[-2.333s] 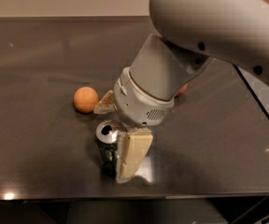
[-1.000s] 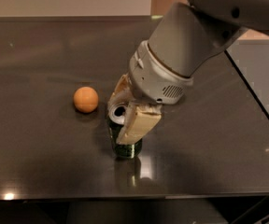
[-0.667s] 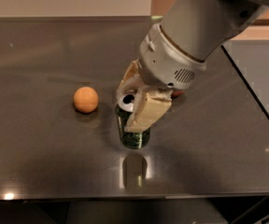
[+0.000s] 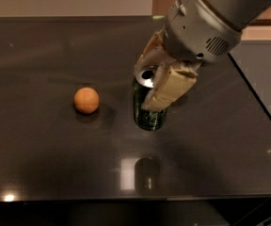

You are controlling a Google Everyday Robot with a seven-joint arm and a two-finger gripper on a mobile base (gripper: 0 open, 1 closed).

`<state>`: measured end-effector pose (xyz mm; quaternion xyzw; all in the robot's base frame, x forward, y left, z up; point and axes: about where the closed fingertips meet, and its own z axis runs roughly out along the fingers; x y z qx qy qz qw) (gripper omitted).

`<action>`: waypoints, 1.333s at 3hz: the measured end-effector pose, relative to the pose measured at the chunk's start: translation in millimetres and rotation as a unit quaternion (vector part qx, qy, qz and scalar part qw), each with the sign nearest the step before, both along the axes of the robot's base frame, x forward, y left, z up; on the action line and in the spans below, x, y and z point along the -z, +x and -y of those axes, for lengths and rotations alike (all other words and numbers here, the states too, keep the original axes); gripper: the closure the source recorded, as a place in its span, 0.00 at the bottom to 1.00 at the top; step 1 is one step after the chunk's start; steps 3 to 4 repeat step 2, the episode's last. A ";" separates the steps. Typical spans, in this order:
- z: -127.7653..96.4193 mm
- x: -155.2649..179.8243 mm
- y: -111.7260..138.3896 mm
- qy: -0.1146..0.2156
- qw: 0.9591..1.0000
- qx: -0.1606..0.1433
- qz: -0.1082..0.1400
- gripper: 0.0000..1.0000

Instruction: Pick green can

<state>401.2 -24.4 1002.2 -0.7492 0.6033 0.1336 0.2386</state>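
Note:
The green can [image 4: 147,111] is a small dark green drink can with a silver pull-tab top. It hangs upright above the dark table [image 4: 41,154], and its reflection shows below it. My gripper [image 4: 154,81] comes down from the upper right and is shut on the can, with one cream finger [image 4: 168,86] across its near side and the other behind its far side.
An orange fruit [image 4: 86,100] lies on the table to the left of the can. The table's right edge [image 4: 258,102] runs diagonally at the right, and its front edge [image 4: 126,197] runs along the bottom.
My gripper has lifted the can off the table and carried it up and to the right. The orange has not moved.

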 end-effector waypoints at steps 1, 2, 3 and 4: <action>7.0 -14.8 -0.9 0.004 1.000 0.005 0.023 1.00; 7.0 -14.8 -0.9 0.004 1.000 0.005 0.023 1.00; 7.0 -14.8 -0.9 0.004 1.000 0.005 0.023 1.00; 7.0 -14.8 -0.9 0.004 1.000 0.005 0.023 1.00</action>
